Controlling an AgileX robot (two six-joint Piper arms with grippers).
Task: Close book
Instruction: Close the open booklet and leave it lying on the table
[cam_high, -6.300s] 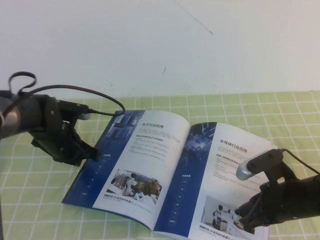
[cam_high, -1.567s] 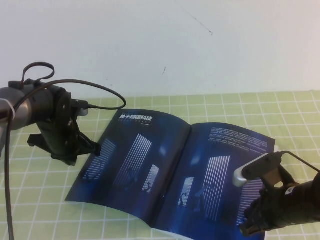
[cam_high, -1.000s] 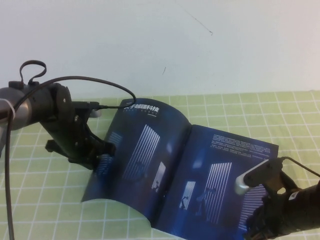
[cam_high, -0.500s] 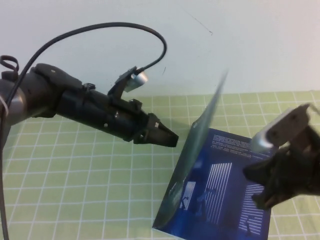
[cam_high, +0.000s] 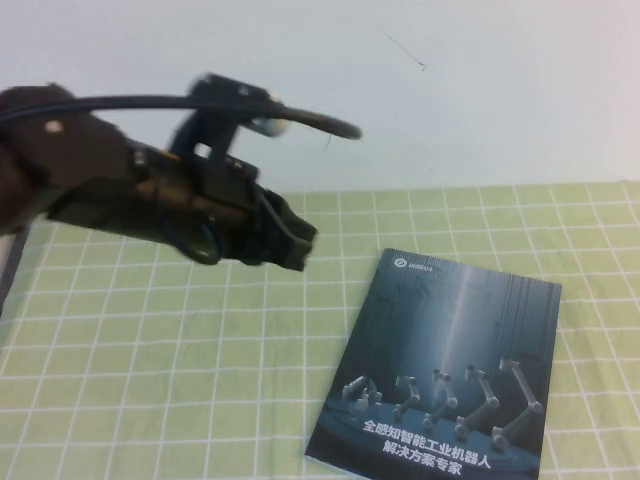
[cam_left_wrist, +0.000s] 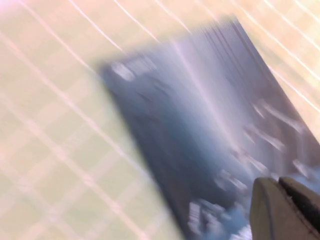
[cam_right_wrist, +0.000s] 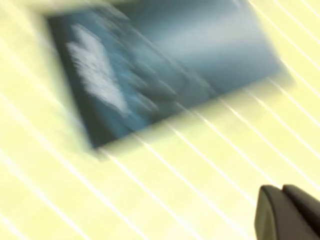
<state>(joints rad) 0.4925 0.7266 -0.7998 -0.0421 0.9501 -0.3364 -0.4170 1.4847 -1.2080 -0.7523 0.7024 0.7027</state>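
The thin dark-blue paper book lies shut on the green checked cloth, so the black left gripper hangs in the air beside it and the right gripper above it, both pinched closed, empty.

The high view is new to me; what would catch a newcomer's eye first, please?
The closed book lies flat, cover up, on the green checked cloth at front right. The left tool hangs above the cloth left of the book, clear of it. The right tool shows only in its wrist view, over cloth beside the book.
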